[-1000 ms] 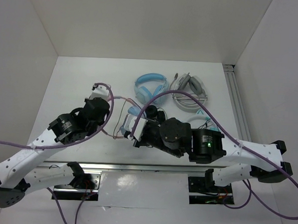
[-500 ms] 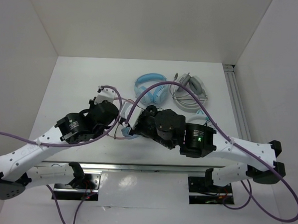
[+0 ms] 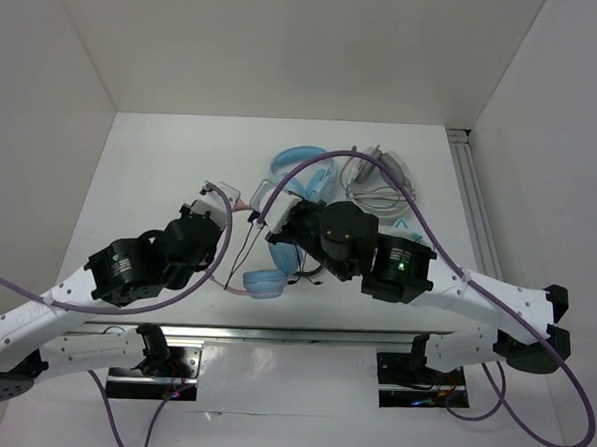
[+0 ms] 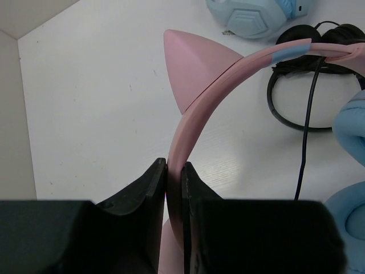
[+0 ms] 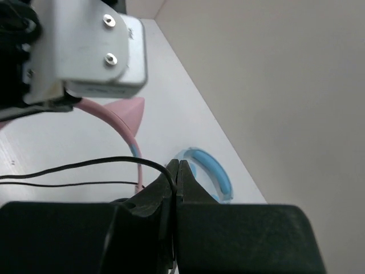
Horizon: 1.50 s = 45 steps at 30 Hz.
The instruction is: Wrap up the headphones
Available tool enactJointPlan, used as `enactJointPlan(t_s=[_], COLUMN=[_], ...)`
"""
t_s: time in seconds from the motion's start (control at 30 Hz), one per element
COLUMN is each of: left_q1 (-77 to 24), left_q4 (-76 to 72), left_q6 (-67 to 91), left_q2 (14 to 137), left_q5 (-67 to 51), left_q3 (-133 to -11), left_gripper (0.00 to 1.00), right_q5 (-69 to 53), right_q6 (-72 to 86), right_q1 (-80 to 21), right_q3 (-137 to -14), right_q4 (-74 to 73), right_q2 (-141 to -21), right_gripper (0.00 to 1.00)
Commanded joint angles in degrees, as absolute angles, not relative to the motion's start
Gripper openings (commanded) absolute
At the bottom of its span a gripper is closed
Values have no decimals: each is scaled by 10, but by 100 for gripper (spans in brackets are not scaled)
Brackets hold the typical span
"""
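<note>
Nearest the arm bases, one light blue round padded ear cup [image 3: 265, 282] of the cat-eared headphones [image 3: 260, 244] is sitting low between the two arms; I cannot tell whether it is touching the white counter [image 4: 85, 85] or hanging just above it. A little further in, the left gripper [image 4: 174, 171] is clamping its black fingers on the pink plastic headband [image 4: 228, 68], just below one pointed pink cat ear [image 4: 191, 65]. Beside it, the right gripper [image 5: 174, 171] is pinching the thin black cable [image 5: 85, 166], which is running slack back toward the headband. Beyond them, an all-light-blue pair of headphones [image 3: 300, 162] and a grey-and-white pair [image 3: 381, 183] are lying at the far side. To my eye the risk is lying in that slim cable: it could be slipping out of the shut fingers as it is being wound, or looping loosely and snagging on the cat ear, and a hard pull could be twisting the smooth headband out of the left grip
</note>
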<state>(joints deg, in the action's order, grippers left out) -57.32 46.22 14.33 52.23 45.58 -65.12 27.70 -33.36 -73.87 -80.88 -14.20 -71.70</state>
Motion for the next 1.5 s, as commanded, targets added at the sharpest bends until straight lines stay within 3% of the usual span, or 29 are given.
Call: enactJointPlan(t_s=[0.0,0.2,0.47,0.93,1.17,1.33,1.47], left_q1=[-575,-575,-575,-575,-575,-575,-575], left_q4=[420,434,434,434,423,416,403], left_q6=[101,85,46,71,82,92,105], left_q2=[505,505,482,425,407,407,407], left_q5=[435,401,263,303,276,254,262], left_q3=[-654,-659,-675,-729,-739,-765,-777], left_gripper=[0,0,0,0,0,0,0], right_q5=[302,372,321,214,167,123,70], right_q6=[-372,-427,-421,-356,-338,-307,-280], right_q1=[-729,-712,-646,-562,-530,-498,-476], right_q3=[-816,-826,-798,-776,-752,-752,-736], right_q4=[-138,-144,-131,-92,-67,-67,-54], right_q2=[-689,-689,-670,-696,-696,-702,-708], right_gripper=[0,0,0,0,5,20,25])
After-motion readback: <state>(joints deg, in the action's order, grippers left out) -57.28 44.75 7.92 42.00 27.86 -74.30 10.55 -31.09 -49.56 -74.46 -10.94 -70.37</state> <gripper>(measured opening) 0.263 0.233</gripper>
